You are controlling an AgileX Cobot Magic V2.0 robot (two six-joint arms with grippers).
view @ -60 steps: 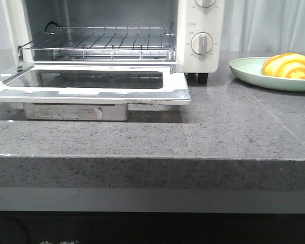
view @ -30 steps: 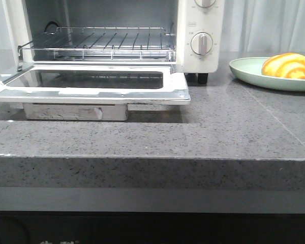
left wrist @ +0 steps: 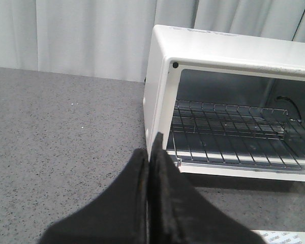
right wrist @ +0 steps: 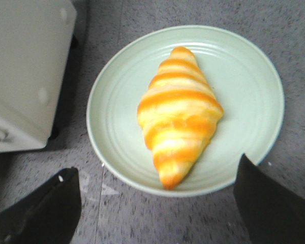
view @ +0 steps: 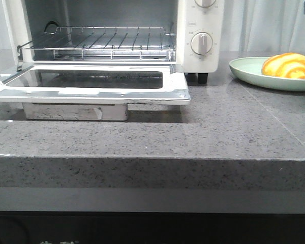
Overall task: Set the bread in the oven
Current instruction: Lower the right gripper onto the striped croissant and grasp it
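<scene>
One bread [view: 287, 66] lies on one pale green plate [view: 244, 71] on the tabletop [view: 218, 127], right of the one oven [view: 201, 30], whose door [view: 91, 89] hangs open below one wire rack [view: 99, 43]. The right gripper [right wrist: 157, 203] is spread wide above the bread, holding nothing. The left gripper [left wrist: 148, 162], beside the oven, looks closed and seemingly empty.

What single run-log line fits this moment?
bread on plate | oven door open | right fingers open above bread | left fingers shut

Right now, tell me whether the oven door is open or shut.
Open. The oven door lies folded down flat in front, and the wire rack inside is exposed and bare.
</scene>
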